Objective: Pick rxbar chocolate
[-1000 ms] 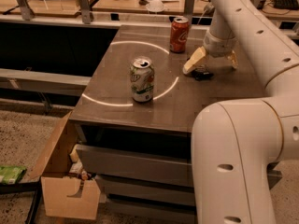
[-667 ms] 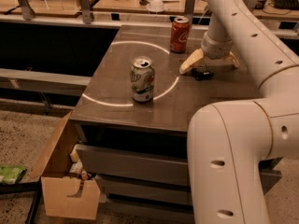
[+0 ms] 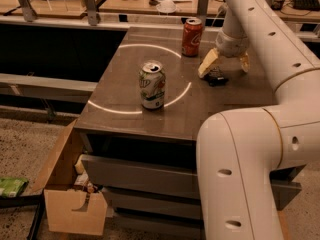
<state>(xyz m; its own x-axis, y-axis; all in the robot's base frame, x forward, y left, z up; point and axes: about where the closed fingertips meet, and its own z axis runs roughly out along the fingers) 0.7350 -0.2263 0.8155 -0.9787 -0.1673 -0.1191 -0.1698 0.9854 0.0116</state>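
Gripper (image 3: 223, 70) is hovering low over the surface (image 3: 125, 96), its 2 fingers partly open. Directly beneath, between them, the rxbar chocolate (image 3: 216, 77) is lying flat.

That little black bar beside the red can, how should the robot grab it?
Probably from straight above, pinching across its two side edges: the rxbar chocolate lies flat on the table, so nothing else sticks up. The gripper hangs just over it, jaws open on either side.

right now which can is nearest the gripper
The red can, standing at the far edge beside the gripper, which hangs open over the rxbar chocolate. The green-and-white can stands farther off, toward the front of the table.
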